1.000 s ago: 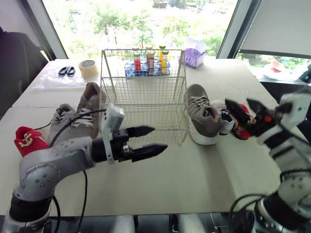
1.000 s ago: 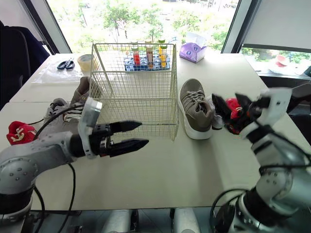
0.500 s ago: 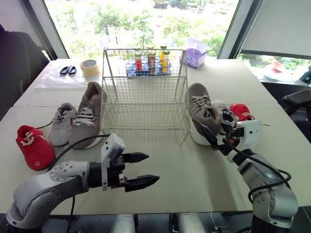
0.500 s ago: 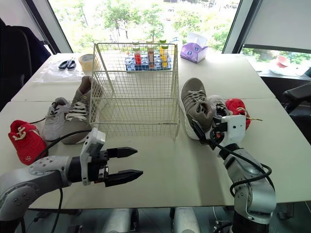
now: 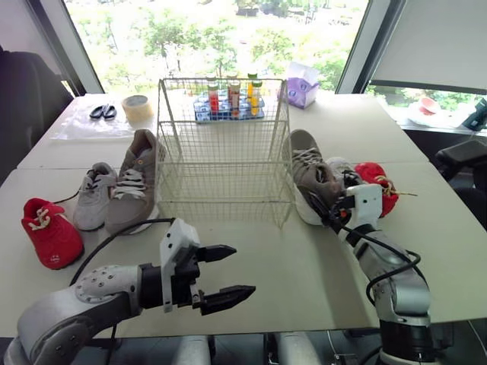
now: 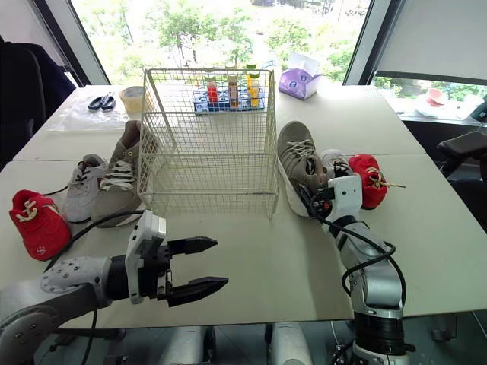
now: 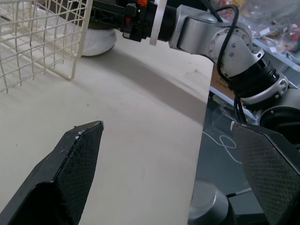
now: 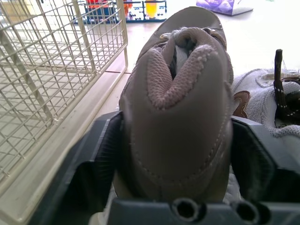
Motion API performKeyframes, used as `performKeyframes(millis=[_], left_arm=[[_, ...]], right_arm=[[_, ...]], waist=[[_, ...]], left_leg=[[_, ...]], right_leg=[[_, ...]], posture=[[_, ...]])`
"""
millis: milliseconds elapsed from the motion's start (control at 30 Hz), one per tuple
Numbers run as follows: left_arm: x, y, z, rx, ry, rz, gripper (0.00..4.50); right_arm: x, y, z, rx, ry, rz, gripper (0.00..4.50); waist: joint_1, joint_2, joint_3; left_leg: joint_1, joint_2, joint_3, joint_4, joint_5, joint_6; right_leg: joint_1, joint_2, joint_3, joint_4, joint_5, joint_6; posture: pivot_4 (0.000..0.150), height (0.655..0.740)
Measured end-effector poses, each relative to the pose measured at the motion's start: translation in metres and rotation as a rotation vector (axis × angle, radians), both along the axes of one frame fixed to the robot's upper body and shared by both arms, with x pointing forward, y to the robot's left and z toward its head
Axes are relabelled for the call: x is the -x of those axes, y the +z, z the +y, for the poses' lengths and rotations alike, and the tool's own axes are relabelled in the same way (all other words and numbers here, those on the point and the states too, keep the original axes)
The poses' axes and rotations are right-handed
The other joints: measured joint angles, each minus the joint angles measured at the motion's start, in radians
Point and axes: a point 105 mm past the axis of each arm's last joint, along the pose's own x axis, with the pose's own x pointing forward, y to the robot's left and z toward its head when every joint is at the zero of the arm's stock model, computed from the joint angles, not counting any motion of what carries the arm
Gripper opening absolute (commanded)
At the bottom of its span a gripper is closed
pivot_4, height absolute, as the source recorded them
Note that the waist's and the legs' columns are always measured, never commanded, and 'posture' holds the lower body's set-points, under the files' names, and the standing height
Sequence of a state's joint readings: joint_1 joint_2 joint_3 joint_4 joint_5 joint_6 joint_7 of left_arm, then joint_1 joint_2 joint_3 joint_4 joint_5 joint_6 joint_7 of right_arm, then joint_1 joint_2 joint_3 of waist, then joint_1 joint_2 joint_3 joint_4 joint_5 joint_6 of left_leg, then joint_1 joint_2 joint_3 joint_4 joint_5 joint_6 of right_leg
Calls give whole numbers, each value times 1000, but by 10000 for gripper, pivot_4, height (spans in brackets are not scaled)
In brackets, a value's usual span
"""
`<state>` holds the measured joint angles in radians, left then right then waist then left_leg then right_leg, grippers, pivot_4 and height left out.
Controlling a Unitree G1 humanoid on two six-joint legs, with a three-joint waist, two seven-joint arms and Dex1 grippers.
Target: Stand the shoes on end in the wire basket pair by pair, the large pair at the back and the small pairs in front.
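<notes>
The right gripper has come down out of the air, where it hung spread a second ago beyond the shoes. It now sits low on the surface at the heel of the large taupe knit sneaker. In the right wrist view its black fingers stand one on each side of that heel. As far as I can judge they are pressed to the fabric, so I take the gripper as clasped on the sneaker. The sneaker lies flat on its sole just to the right of the cream wire basket, not yet lifted. That puts the task at its first grasp: the basket holds no shoe, and the large pair goes in at the back.

The left gripper has dropped from in front of the basket toward the near edge of the surface. Its fingers are spread wide and hold nothing.

The head views hide the contact at the heel behind the right wrist, but they give the layout. A small white sneaker and a small red shoe lie just beside the clasped sneaker, on its side away from the basket. Left of the basket lie the second taupe sneaker, a small pale grey sneaker and a second small red shoe. The left wrist view looks across bare surface to the basket's near corner.
</notes>
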<state>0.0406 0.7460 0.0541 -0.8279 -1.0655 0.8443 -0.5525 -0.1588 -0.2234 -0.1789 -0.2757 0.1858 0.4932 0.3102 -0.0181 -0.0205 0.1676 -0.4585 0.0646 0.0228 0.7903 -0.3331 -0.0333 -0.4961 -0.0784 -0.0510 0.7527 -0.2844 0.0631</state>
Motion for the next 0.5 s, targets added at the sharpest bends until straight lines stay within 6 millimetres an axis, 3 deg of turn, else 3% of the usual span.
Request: performKeyframes(millis=[133,333,500], left_arm=[[0,3,7,-14,-3,-2,45000],[-9,3,35,-31,-41,68,45000],[-32,36,53,9,-77,51,45000]], right_arm=[[-1,6,1,20,-10,-44,11337],[2,10,-2,21,-35,-66,11337],[1,34,-11,-29,-97,-122,11337]], waist=[[-1,-6,-4],[4,-5,-3],[6,3,3]], left_leg=[[1,0,-1,1,0,0],[1,0,-1,1,0,0],[-6,0,0,2,0,0]], right_leg=[[0,1,0,0,1,-1],[-1,0,-1,0,1,-1],[-5,-1,-1,0,1,-2]], posture=[[1500,6552],[1500,6552],[1500,6552]])
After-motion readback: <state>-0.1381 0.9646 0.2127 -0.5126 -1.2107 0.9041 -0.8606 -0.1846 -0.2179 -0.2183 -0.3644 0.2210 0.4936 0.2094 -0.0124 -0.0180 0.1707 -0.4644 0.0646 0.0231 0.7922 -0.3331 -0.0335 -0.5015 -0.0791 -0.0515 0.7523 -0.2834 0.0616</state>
